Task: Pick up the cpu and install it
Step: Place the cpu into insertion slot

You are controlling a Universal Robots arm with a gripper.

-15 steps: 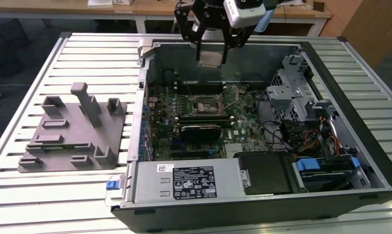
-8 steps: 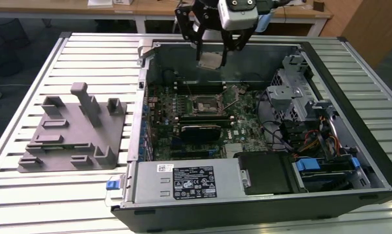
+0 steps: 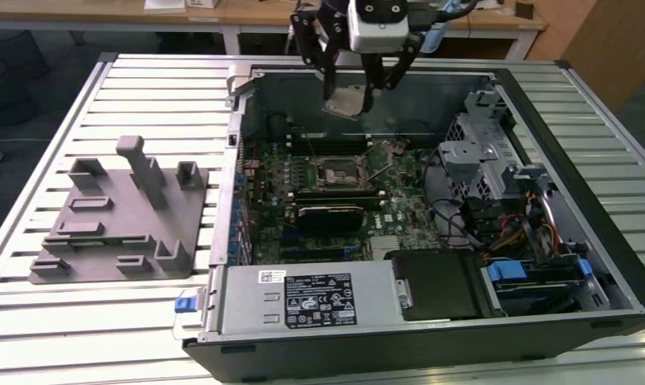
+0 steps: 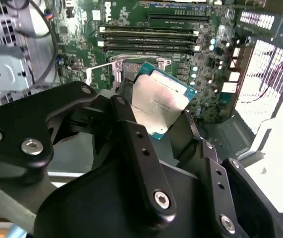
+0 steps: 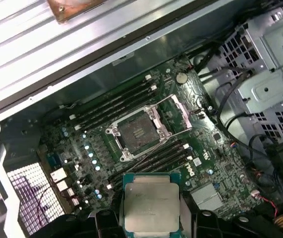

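My gripper hangs over the far side of the open computer case, shut on the cpu. The cpu is a thin square chip with a pale silver top and a green rim, pinched at its edges between the two black fingers. In the first wrist view the cpu sits in the foreground with the open socket on the motherboard beyond it. In the exterior view that socket lies nearer the camera than the gripper, its metal retaining frame swung open.
The case has tall walls all round. A drive cage and cable bundles fill the exterior view's right side, a thin black upright module sits in front of the socket, and memory slots flank it. A grey plastic fixture stands on the slatted table.
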